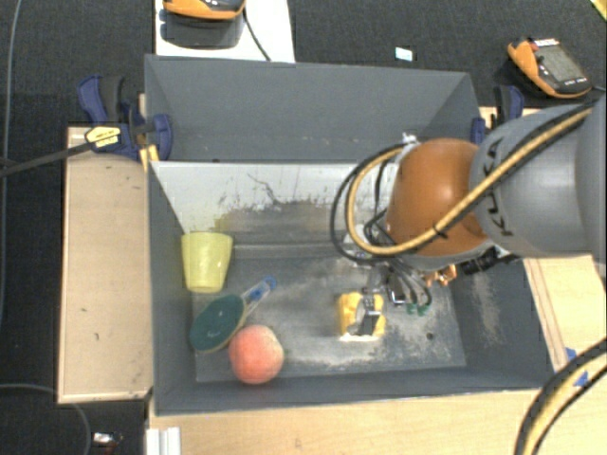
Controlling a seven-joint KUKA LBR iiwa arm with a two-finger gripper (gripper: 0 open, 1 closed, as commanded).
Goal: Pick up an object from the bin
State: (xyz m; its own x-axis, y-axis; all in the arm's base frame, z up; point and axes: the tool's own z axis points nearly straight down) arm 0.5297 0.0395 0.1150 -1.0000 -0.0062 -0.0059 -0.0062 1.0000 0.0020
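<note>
Gripper [366, 315] first: you will find it low in the grey bin [313, 112], a little right of the frame's centre and in its lower half, down at the bin floor. It sits right on a small yellow thing [349, 307], blocky in shape, with a pale patch showing at its lower edge. A dark part of the gripper crosses this yellow thing, so yellow shows on both sides of it. From this angle you cannot tell whether the gripper is spread, pressed together or pinching the yellow thing, and you cannot tell whether the thing is off the floor or resting on it. Above the gripper, the wrist's orange cover [432, 202] bulges toward the centre right of the frame, with looped cables [341, 207] on its left side and the grey arm [550, 197] running off to the right edge. The other things lie well apart from the gripper, along the left side of the bin floor. You see a yellow cup [206, 261] at middle left. Below it is a green round brush [217, 321] whose blue handle [259, 292] points up and to the right. A peach-coloured ball [255, 354] at lower left touches the brush's lower right edge.
</note>
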